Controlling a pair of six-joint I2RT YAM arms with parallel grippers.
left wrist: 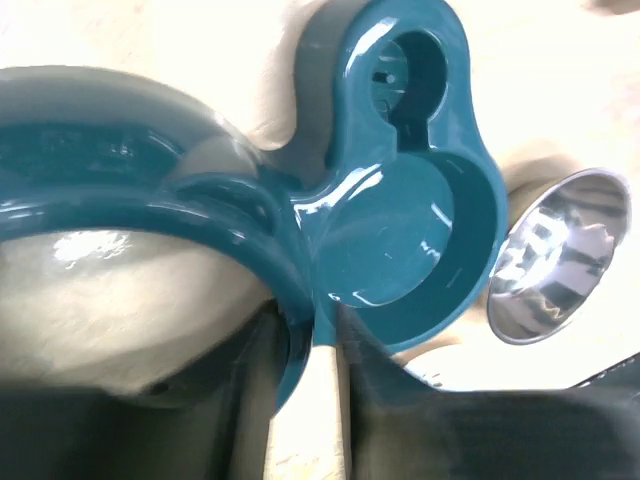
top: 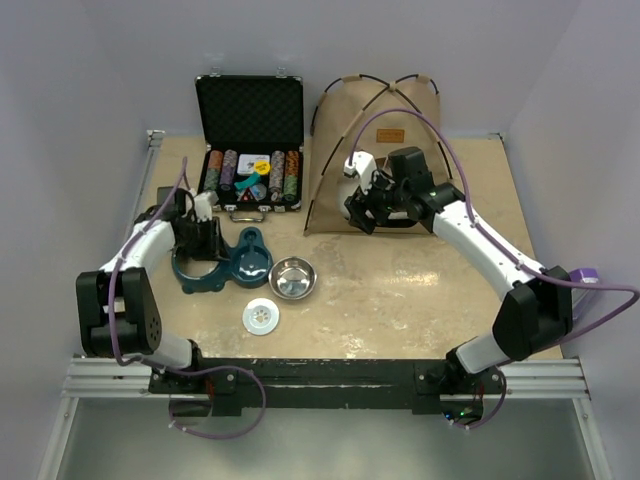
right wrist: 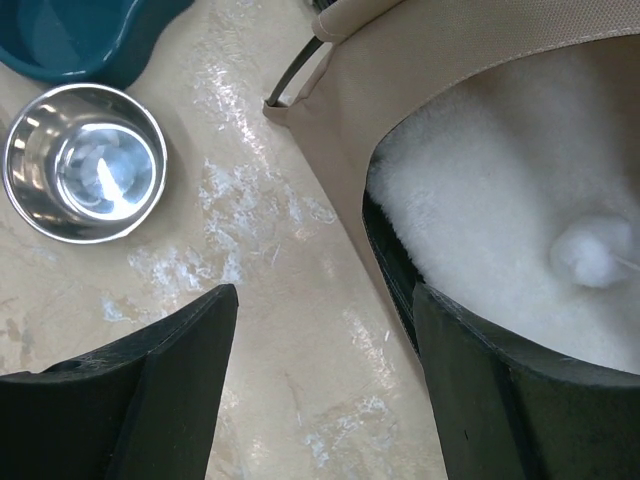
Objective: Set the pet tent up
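Note:
The pet tent (top: 375, 140) stands at the back right: tan canvas, thin black poles crossing at the top, and a small brown label patch (top: 390, 135). My right gripper (top: 366, 214) is open and empty, raised in front of the doorway. In the right wrist view the right gripper (right wrist: 322, 295) has its jaws wide apart over bare table. Its right finger (right wrist: 500, 400) is at the doorway edge of the tent (right wrist: 400, 90), beside white fleece and the white pom-pom (right wrist: 592, 250). My left gripper (top: 205, 243) is partly open astride the rim of a teal bowl stand (left wrist: 420, 230).
An open black poker-chip case (top: 250, 130) stands at the back, left of the tent. A steel bowl (top: 293, 278) and a white round disc (top: 260, 317) lie mid-table. The steel bowl also shows in both wrist views (left wrist: 560, 255) (right wrist: 85, 165). A purple object (top: 588, 274) sits at the right edge.

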